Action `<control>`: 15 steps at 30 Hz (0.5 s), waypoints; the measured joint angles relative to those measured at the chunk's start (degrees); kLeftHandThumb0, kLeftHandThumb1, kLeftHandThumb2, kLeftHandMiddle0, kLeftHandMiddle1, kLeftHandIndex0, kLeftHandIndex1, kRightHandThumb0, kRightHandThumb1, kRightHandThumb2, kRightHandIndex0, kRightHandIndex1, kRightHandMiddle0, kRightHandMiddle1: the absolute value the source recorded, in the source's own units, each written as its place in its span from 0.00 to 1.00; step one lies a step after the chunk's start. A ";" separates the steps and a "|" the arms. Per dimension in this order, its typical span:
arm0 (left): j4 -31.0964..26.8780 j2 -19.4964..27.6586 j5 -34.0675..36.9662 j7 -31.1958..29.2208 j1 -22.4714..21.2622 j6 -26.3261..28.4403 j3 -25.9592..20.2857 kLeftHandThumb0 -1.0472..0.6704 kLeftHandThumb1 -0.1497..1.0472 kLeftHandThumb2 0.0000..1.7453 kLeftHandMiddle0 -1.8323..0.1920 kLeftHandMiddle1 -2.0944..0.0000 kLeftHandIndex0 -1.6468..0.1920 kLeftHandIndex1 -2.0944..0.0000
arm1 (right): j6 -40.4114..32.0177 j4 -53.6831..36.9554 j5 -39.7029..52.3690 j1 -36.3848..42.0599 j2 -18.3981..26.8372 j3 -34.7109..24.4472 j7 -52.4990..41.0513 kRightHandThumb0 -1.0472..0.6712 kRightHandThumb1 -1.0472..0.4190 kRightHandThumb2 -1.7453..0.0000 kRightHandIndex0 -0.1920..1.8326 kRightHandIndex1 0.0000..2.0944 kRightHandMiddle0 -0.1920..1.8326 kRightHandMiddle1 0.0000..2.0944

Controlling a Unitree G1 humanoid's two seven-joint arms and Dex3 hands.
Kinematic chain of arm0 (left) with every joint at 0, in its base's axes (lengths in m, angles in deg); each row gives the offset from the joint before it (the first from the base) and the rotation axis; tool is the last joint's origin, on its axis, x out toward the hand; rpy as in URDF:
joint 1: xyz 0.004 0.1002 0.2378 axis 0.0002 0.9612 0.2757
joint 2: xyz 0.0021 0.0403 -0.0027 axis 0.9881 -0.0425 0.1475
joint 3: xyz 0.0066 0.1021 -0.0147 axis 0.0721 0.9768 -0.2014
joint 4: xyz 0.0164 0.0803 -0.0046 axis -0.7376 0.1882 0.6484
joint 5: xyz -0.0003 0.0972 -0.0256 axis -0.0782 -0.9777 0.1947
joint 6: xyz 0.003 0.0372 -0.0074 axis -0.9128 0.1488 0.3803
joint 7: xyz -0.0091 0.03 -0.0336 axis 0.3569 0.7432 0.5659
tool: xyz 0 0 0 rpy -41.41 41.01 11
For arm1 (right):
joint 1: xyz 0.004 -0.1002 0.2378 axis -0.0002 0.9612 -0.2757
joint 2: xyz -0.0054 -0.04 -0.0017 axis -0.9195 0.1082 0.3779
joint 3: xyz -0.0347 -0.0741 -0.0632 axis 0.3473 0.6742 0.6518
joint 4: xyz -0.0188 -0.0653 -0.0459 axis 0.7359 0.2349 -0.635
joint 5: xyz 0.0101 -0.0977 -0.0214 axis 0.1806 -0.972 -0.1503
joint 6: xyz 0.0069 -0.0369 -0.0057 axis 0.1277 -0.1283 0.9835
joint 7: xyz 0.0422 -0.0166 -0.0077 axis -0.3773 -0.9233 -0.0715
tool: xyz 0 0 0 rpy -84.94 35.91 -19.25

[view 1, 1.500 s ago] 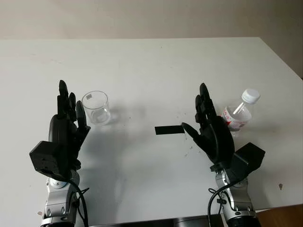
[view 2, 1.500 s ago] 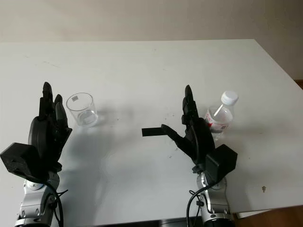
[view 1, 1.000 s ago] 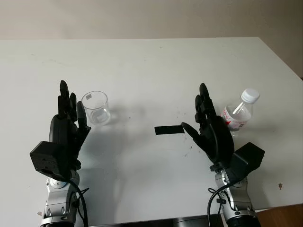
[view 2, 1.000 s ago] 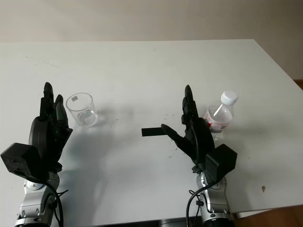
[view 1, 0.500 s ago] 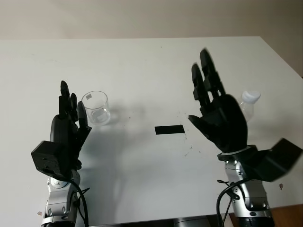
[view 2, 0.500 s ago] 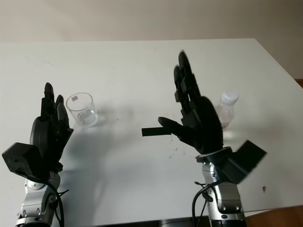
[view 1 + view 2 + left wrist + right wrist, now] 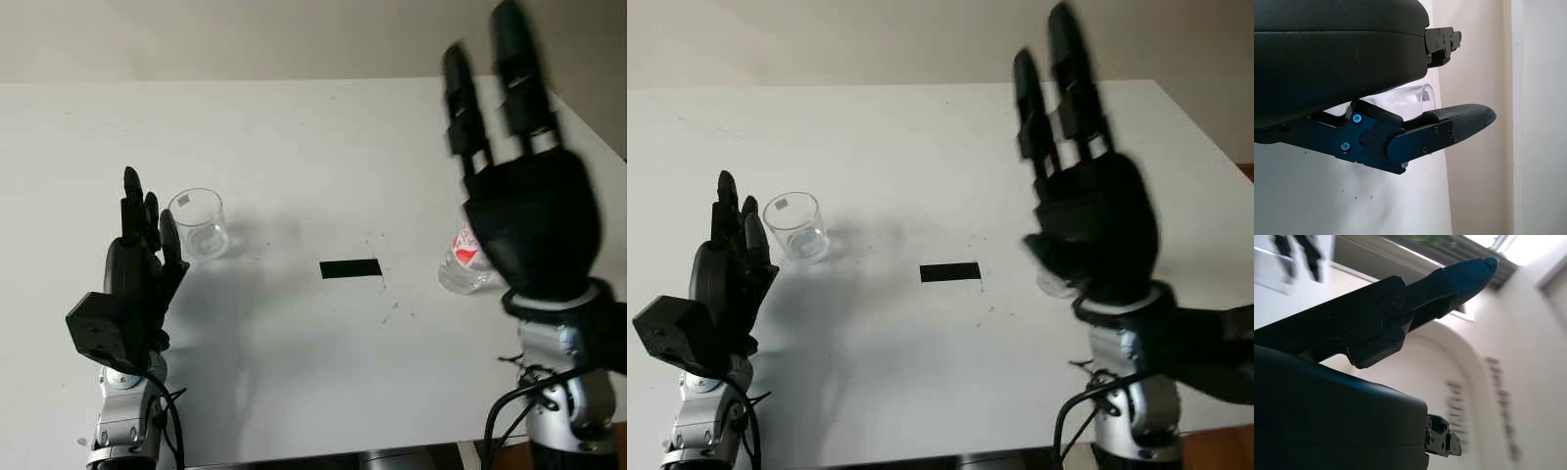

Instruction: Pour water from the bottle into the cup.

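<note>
A clear glass cup (image 7: 201, 223) stands upright on the white table (image 7: 294, 147), left of centre. My left hand (image 7: 147, 201) is open just beside it on its near left, apart from it; the cup's rim (image 7: 1425, 95) shows past that hand's fingers in the left wrist view. The water bottle (image 7: 458, 269) with a red label stands at the right, its upper part hidden behind my right hand. My right hand (image 7: 482, 59) is open and raised high above the table, close to the head camera, holding nothing.
A strip of black tape (image 7: 350, 268) lies on the table between cup and bottle. The table's right edge (image 7: 588, 117) runs well away from the bottle. A few small specks mark the surface near the tape. The right wrist view looks at a wall past one finger (image 7: 1459, 276).
My right hand has lifted from beside the bottle up toward the camera and now covers the bottle's cap and neck. The left hand, cup and bottle have stayed put.
</note>
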 measured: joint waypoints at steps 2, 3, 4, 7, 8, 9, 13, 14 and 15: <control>0.30 -0.32 0.03 0.00 -0.26 -0.14 0.00 0.18 1.00 0.40 1.00 0.89 0.98 1.00 | 1.15 -0.28 -0.06 -1.46 -0.18 -1.79 2.06 0.14 0.01 0.96 0.00 0.00 0.00 0.00; 0.45 -0.37 0.04 -0.02 -0.38 -0.26 0.02 0.17 1.00 0.40 1.00 0.90 0.98 1.00 | 1.43 -0.56 -0.73 -1.92 -0.38 -2.57 3.72 0.15 0.01 0.95 0.00 0.00 0.00 0.00; 0.61 -0.42 0.04 -0.03 -0.48 -0.59 0.03 0.18 1.00 0.40 1.00 0.90 0.99 1.00 | 1.49 -0.76 -1.24 -2.16 -0.39 -3.50 5.11 0.15 0.00 0.95 0.00 0.00 0.00 0.00; 1.44 -0.43 0.06 -0.06 -0.65 -1.35 0.03 0.18 1.00 0.41 1.00 0.91 0.99 1.00 | 2.17 -0.07 -1.02 -2.53 0.74 -6.73 5.16 0.16 0.00 0.93 0.00 0.00 0.00 0.00; 1.69 -0.43 0.14 -0.13 -0.69 -1.47 0.02 0.18 1.00 0.41 1.00 0.92 0.99 1.00 | 2.77 0.88 0.11 -2.60 2.13 -8.22 3.23 0.17 0.01 0.94 0.00 0.00 0.00 0.00; 1.90 -0.42 0.24 -0.22 -0.73 -1.58 0.01 0.18 1.00 0.41 1.00 0.92 0.99 1.00 | 3.28 1.84 1.04 -2.67 3.72 -9.65 1.34 0.17 0.02 0.94 0.00 0.00 0.00 0.00; 2.49 -0.40 0.43 -0.38 -0.80 -1.72 -0.02 0.18 1.00 0.40 1.00 0.91 0.99 1.00 | 5.60 4.96 2.81 -2.71 6.91 -14.23 -2.22 0.17 0.04 0.96 0.00 0.00 0.00 0.00; 2.49 -0.38 0.46 -0.40 -0.81 -1.72 -0.02 0.18 1.00 0.41 1.00 0.91 0.99 1.00 | 6.54 5.78 2.19 -2.59 7.33 -15.15 -2.33 0.16 0.05 0.97 0.00 0.00 0.00 0.00; 2.49 -0.36 0.50 -0.41 -0.81 -1.72 -0.04 0.18 1.00 0.41 1.00 0.91 0.98 1.00 | 7.47 6.35 1.21 -2.33 7.56 -15.96 -2.18 0.16 0.05 0.97 0.00 0.00 0.00 0.00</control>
